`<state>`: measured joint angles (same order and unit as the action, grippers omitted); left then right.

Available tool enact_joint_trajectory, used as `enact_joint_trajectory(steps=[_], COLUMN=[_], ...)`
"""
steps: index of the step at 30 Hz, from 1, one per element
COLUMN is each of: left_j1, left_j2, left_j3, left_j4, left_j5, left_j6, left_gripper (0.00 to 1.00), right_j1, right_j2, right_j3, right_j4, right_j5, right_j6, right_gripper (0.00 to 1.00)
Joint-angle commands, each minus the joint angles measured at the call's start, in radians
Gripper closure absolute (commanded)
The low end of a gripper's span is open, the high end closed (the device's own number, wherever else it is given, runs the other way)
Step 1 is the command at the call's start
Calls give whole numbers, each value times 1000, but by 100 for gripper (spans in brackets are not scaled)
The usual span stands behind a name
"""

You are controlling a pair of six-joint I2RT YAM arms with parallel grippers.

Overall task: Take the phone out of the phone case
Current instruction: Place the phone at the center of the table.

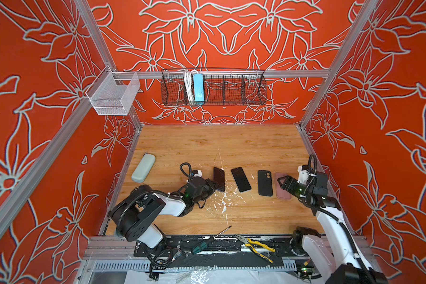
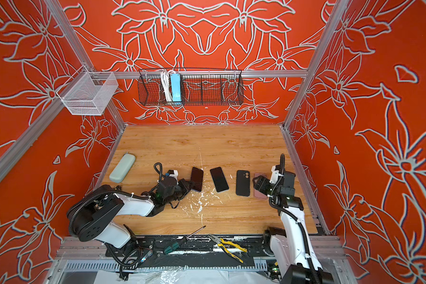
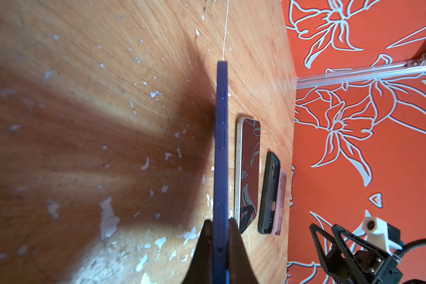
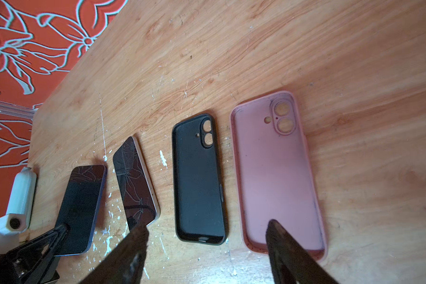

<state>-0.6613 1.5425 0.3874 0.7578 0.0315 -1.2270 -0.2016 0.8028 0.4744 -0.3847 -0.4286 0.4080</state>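
The phone point(image 1: 219, 179) has a dark screen and a bare blue body. My left gripper point(image 1: 213, 186) is shut on its near end, one finger on the screen and one on the back. In the left wrist view the phone shows edge-on between the black fingers point(image 3: 235, 236). In the right wrist view the blue phone point(image 4: 84, 196) tilts a little off the table. My right gripper point(image 1: 282, 183) hovers open over the near end of an empty pink case point(image 4: 276, 172), holding nothing.
A bare phone point(image 1: 241, 179) and an empty black case point(image 1: 265, 183) lie between the two grippers. A pale green glasses case point(image 1: 143, 167) lies at the left. A screwdriver point(image 1: 207, 242) and yellow pliers point(image 1: 256, 247) rest on the front rail. Wire baskets point(image 1: 213, 87) hang on the back wall.
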Motion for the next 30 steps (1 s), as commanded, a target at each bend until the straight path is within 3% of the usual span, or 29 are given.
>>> enact_joint_trajectory(steps=[1, 11, 30], left_j1=[-5, -8, -13], left_j2=[4, 41, 129], left_j3=[2, 11, 9], left_j4=[64, 72, 128], left_j5=[-19, -5, 17], left_j6=[-8, -27, -73], left_gripper=[100, 100, 88], right_j1=[4, 4, 3], right_j2=[-7, -8, -1], right_j3=[-11, -10, -11], right_j4=[13, 8, 24], right_j5=[-16, -15, -16], right_j6=[14, 10, 7], right_gripper=[23, 23, 23])
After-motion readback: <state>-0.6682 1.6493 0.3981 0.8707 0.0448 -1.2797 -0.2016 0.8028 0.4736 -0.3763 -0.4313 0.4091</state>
